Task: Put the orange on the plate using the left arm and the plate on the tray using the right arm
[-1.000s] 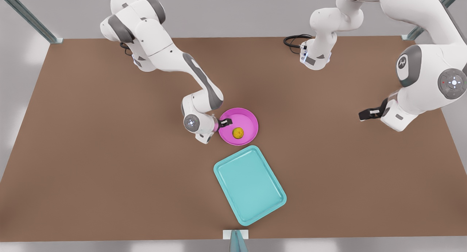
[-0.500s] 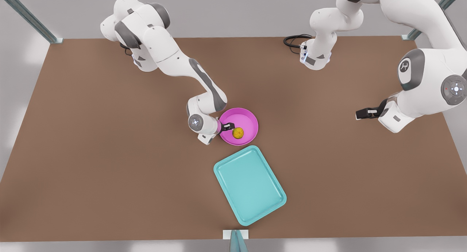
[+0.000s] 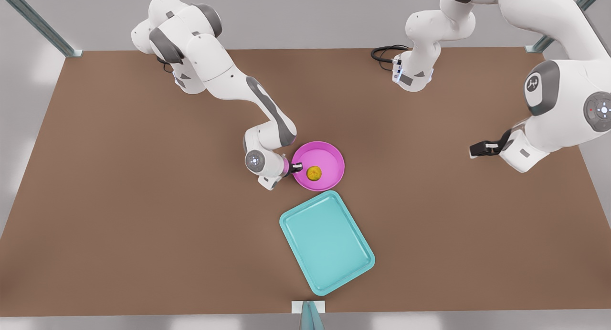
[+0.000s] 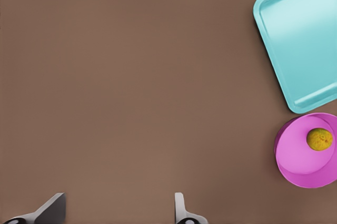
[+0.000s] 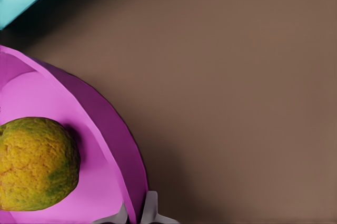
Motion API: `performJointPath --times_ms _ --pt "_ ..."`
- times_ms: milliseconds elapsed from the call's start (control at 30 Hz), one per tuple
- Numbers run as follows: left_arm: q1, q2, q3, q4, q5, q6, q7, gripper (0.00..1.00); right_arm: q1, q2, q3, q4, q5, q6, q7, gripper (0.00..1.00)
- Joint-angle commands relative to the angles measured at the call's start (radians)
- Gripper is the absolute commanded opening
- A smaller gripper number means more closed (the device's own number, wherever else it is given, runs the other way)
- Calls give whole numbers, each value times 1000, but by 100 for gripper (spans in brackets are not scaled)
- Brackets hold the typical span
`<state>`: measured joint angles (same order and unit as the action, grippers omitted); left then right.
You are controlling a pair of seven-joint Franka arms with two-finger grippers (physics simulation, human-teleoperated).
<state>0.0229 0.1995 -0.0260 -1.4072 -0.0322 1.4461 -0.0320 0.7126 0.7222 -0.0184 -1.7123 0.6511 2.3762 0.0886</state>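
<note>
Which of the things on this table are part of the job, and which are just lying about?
Part of the job:
orange, lying in the plate
plate, its rim gripped by the right gripper
tray, next to the plate
left gripper, open, waiting toward the front view's right

Just lying about:
black cable, at the far edge of the table

— Where's the front view?
— High, looking down over my table [image 3: 119, 201].
— Wrists?
— Left's far off; right's close. All share the plate [image 3: 329, 154] [image 4: 295, 166] [image 5: 113, 129].
</note>
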Motion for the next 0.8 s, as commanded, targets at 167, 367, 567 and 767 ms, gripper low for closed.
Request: performJointPath --times_ms 167,367,567,767 --pt "-1 -5 1 1 0 4 29 100 4 -50 2 17 -2 -65 33 21" --pt "-3 -9 1 1 -3 -6 20 100 -130 -90 5 134 73 -153 26 21" --pt "-3 -9 1 1 -3 -7 20 100 -240 155 3 516 124 -253 37 21" --pt "-3 -9 1 1 -3 -7 20 100 -251 316 2 701 121 -238 37 21"
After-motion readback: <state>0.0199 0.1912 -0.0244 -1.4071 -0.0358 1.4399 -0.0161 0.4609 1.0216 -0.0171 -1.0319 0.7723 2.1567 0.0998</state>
